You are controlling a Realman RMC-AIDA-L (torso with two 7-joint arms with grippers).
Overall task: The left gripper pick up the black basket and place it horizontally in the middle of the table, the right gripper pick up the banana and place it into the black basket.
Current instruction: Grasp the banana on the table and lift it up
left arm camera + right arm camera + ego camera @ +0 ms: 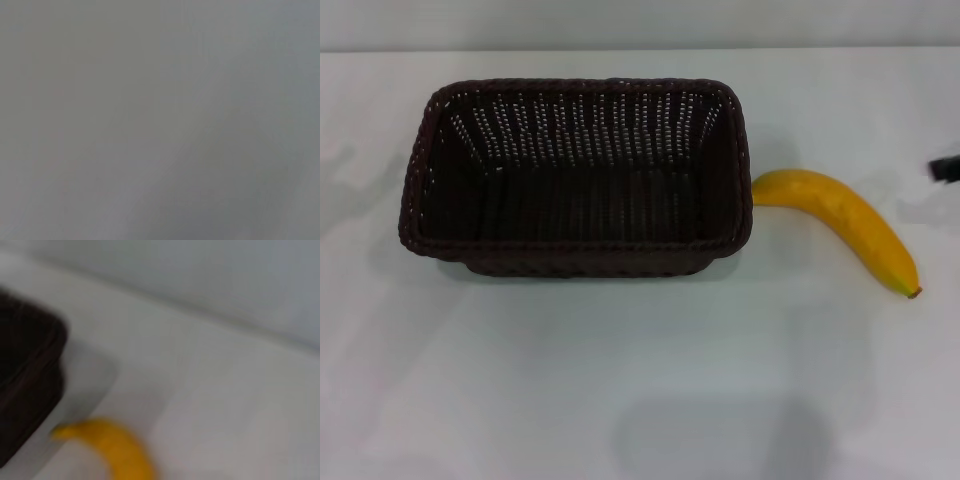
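Note:
The black basket [578, 178] lies lengthwise across the white table [620, 380], a little left of centre, and nothing is inside it. The yellow banana [845, 222] rests on the table just right of the basket, its stem end close to the basket's right wall. A small black tip of the right gripper [946, 169] pokes in at the right edge of the head view, beyond the banana. The right wrist view shows a corner of the basket [27, 380] and part of the banana [117, 450]. The left gripper is out of view; the left wrist view shows only plain grey.
The far edge of the table [640, 50] meets a pale wall at the back. Bare white tabletop stretches in front of the basket and to its left.

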